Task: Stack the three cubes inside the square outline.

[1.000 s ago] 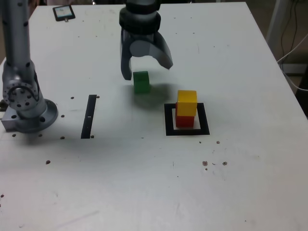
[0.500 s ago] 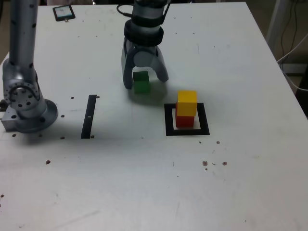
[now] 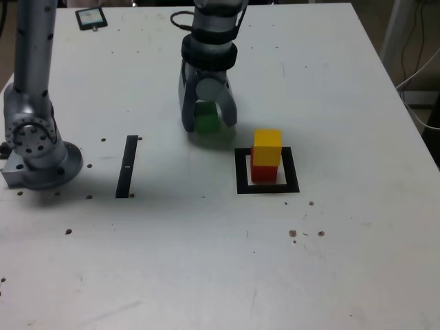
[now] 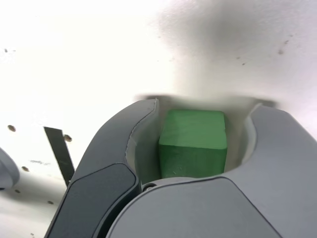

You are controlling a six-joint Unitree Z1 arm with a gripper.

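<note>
The gripper (image 3: 208,124) is down on the table (image 3: 344,82), jaws drawn in narrow around the green cube (image 3: 206,122); a firm pinch can't be told. Near it, toward the exterior view's right, the yellow cube (image 3: 267,146) sits atop the red cube (image 3: 263,172) inside the square outline (image 3: 242,172).

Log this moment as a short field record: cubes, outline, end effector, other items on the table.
green cube: on the table, between the end effector's jaws, outside the outline
yellow cube: on top of the red cube
red cube: inside the square outline
end effector: lowered around the green cube, jaws close to its sides; contact unclear
black strip: flat, at the exterior view's left
stack: two of three
</note>
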